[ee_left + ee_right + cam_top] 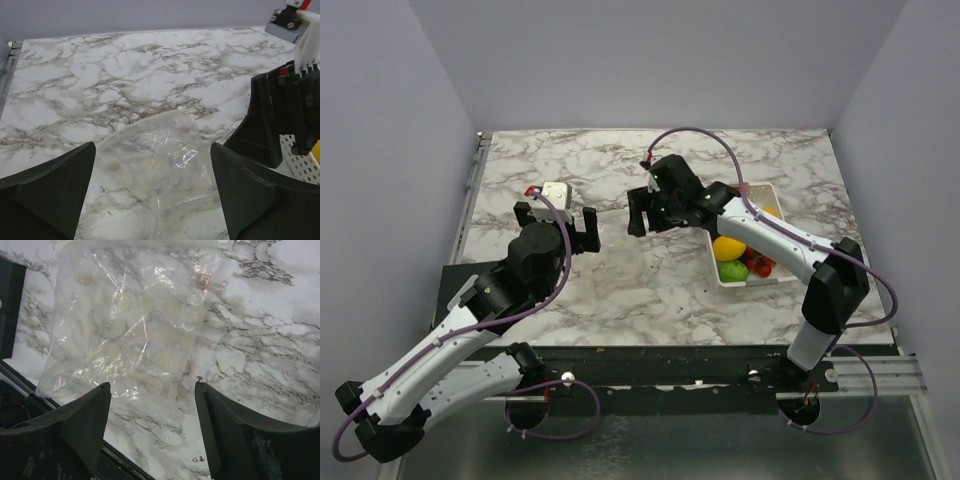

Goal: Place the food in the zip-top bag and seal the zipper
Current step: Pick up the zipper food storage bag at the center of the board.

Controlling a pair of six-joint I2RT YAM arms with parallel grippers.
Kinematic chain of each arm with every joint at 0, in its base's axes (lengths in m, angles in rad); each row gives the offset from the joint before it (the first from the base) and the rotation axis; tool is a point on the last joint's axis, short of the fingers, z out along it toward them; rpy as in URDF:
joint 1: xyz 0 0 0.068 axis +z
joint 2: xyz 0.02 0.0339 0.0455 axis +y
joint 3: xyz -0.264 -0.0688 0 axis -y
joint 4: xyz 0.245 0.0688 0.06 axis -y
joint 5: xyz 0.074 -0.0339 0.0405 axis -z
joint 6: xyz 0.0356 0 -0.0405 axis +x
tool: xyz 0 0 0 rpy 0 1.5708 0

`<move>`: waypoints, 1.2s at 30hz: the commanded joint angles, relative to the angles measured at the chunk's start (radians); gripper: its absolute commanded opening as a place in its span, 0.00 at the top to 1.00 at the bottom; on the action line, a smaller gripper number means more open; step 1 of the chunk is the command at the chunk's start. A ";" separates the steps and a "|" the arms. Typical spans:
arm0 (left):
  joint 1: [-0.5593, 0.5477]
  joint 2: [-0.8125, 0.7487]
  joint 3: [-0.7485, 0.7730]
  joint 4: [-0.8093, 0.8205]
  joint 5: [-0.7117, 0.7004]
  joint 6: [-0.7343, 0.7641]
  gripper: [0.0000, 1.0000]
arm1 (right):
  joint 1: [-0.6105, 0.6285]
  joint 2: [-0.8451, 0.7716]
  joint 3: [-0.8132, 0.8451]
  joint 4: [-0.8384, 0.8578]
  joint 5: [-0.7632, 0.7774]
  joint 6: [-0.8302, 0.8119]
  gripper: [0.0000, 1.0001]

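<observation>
**Gripper state.** The left gripper [152,147] and the right gripper [152,385] both stand wide open. Neither holds anything.

**Location.** The zip-top bag [125,325] lies flat on the table [150,60], between the two grippers. It sits directly ahead of and below each set of spread jaws, and no finger touches it. The food [728,247] is behind the right gripper, in the white basket [778,281] beside that arm's forearm. The bag appears empty.

**Handling properties.** The bag is probably:
- very light, so it slides under a push;
- limp, with creased film that offers no stiff edge;
- slippery, since glare marks a smooth surface;
- prone to collapse at the mouth unless held apart.

**Grip points.** The zipper [142,123] is the firmest part. Pinch one lip of the mouth at this strip. A second hold on the opposite lip or a corner should keep the mouth open. Avoid the centre panel, where a pinch may catch both layers.

**Orientation.** In the right wrist view the long axis runs straight away from the right gripper, and the mouth seems to be at the far end. From the left gripper the strip curves along the far left edge, so the mouth points away and leftward.
</observation>
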 commanded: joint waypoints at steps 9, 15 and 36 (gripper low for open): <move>0.008 -0.031 -0.010 0.004 -0.024 -0.006 0.01 | 0.008 0.229 0.158 0.059 -0.085 0.044 0.25; 0.008 -0.039 -0.010 0.003 -0.023 -0.007 0.01 | 0.009 0.344 0.235 0.035 -0.095 0.040 0.25; 0.010 -0.036 -0.008 0.004 -0.018 -0.007 0.01 | 0.046 0.421 0.185 0.055 -0.101 0.044 0.54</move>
